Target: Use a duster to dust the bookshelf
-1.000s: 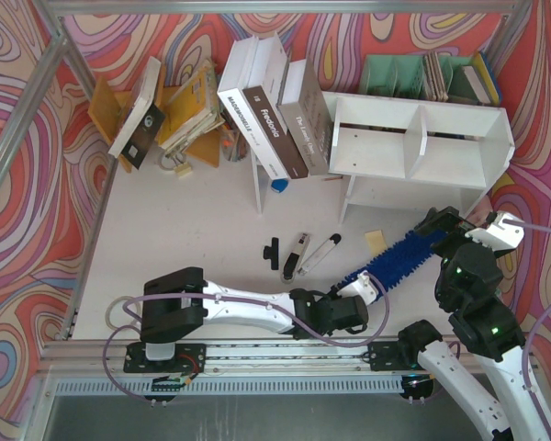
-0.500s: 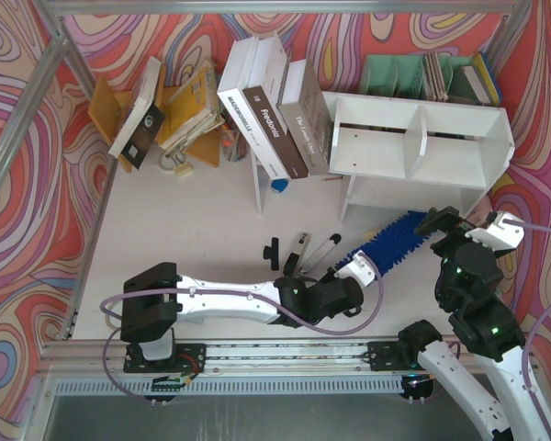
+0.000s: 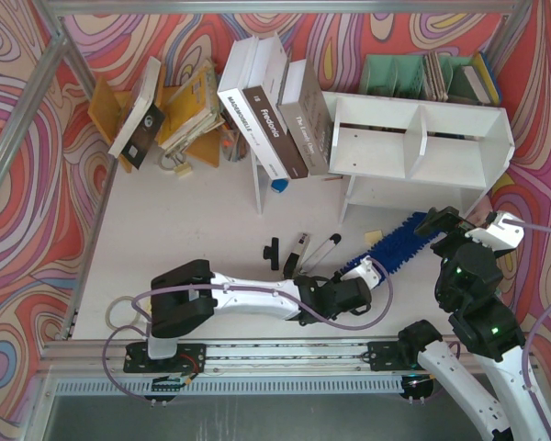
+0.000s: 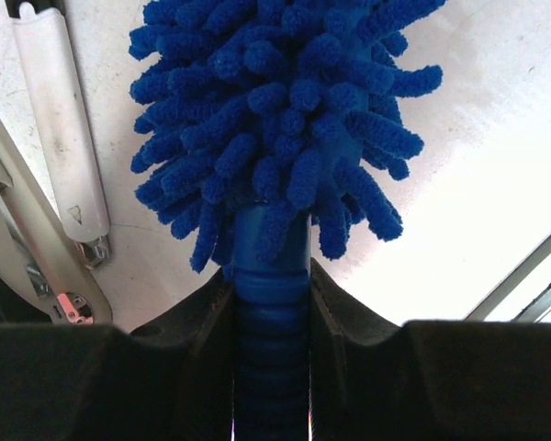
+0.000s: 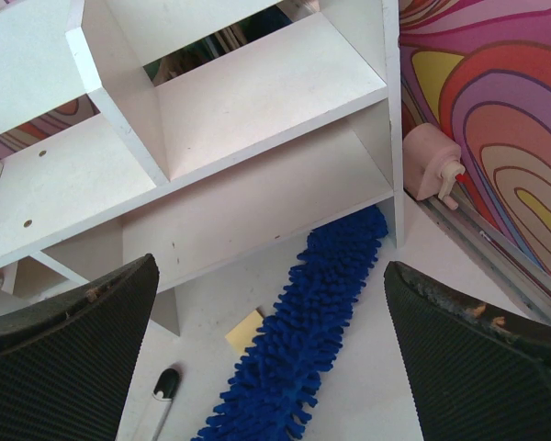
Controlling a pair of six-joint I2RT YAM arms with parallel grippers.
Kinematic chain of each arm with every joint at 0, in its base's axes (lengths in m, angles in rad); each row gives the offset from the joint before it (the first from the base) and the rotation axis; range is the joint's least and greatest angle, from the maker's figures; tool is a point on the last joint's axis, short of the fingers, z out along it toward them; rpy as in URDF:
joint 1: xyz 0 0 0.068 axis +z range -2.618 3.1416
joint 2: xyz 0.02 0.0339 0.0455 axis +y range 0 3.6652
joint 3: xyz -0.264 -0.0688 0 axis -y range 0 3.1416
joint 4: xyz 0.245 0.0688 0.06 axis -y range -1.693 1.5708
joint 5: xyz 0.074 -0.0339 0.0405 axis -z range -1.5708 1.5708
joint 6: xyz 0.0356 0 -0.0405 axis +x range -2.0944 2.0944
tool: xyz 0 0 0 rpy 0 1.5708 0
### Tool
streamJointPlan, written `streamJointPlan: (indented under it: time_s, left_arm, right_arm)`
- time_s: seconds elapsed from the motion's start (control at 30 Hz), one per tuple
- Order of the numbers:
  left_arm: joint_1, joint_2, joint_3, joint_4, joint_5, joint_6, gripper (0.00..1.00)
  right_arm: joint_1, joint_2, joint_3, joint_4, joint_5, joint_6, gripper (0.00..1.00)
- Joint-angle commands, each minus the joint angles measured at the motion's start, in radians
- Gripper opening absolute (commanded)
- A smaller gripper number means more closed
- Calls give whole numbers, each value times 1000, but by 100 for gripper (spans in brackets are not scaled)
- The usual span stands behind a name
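Gripping the duster (image 3: 399, 246) by its handle, my left hand (image 3: 372, 273) aims its long axis diagonally right, tip just beside the lower shelf of the bookshelf (image 3: 422, 138); my right hand (image 3: 441, 223) hangs open above that tip.

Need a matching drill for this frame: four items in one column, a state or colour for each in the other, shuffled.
Items:
1. duster
2. left gripper
3. right gripper
4. bookshelf

States:
A. white, two cubbies
B. open, holding nothing
C. blue, fluffy
D. shut on the duster

Pairs: 1-C, 2-D, 3-B, 4-A
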Motion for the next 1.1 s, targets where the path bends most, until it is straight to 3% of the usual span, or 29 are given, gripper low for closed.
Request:
streamJointPlan:
  time_s: [0.0, 0.37, 0.73, 1.07]
  left_arm:
    - [6, -9, 54, 27, -13, 23, 0]
    - [27, -77, 76, 98, -94, 69, 0]
    - [43, 21, 119, 23, -14, 36, 0]
    - [24, -87, 12, -8, -63, 13, 0]
  right_arm:
    - [0, -5, -8, 28, 10, -6, 99]
    - [-1, -5, -9, 27, 8, -6, 99]
    - [-1, -5, -9, 30, 8, -7, 99]
    - [-1, 8, -10, 40, 10, -12, 99]
